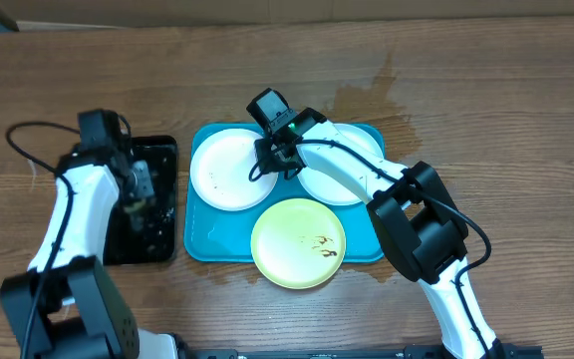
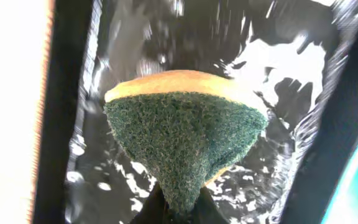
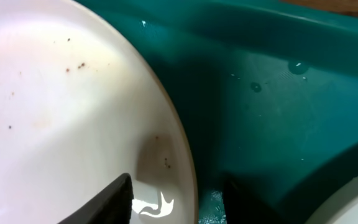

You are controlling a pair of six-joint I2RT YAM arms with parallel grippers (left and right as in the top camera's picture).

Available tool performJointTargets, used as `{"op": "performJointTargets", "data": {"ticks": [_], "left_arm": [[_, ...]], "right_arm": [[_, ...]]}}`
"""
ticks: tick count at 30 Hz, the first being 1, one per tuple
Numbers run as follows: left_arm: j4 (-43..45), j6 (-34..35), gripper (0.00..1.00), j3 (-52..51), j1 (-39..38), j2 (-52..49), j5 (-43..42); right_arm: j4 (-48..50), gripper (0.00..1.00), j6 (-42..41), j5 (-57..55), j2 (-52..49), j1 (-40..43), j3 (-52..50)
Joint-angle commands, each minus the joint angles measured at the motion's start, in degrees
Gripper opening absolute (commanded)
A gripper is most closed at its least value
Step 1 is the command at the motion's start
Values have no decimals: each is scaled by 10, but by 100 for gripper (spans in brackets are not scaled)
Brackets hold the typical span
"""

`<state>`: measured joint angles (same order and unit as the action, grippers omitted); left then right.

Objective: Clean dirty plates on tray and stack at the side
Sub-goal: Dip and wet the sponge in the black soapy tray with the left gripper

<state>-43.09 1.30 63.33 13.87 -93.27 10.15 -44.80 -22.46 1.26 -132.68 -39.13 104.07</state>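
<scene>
A: Item one, left gripper (image 2: 178, 208): pinched tight on sponge (image 2: 185, 130), inside black tray (image 1: 167, 150).
B: Item two, right gripper (image 3: 182, 200): fingers spread astride rim of white plate (image 3: 55, 112), back-left corner of turquoise tray (image 3: 272, 124).
A: Handling: clamp rim firmly first, then scrub flat.

The brown wood-grain counter (image 1: 486, 90) carries a large turquoise rectangular plastic tray (image 1: 202, 239) near its middle. Just left of it lies a smaller black rectangular tray (image 1: 164, 160). A dark wet patch (image 1: 369, 95) stains the wood behind the turquoise tray.
</scene>
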Motion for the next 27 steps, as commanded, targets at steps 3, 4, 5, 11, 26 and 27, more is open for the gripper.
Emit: {"op": "performJointTargets", "data": {"ticks": [3,4,5,11,26,27], "left_arm": [[1,-35,4,25,-4,18,10],[1,-46,4,29,-4,18,10],[2,-54,4,31,-4,18,10],[1,-61,4,34,-4,18,10],[-57,-40,4,152,-74,18,-122],[-53,-24,4,153,-93,18,-149]], "right_arm": [[-7,50,-2,-1,-4,-2,-12],[-7,50,-2,-1,-4,-2,-12],[-7,50,-2,-1,-4,-2,-12],[-7,51,-2,-1,-4,-2,-12],[-5,51,-2,-1,-4,-2,-12],[-5,51,-2,-1,-4,-2,-12]]}}
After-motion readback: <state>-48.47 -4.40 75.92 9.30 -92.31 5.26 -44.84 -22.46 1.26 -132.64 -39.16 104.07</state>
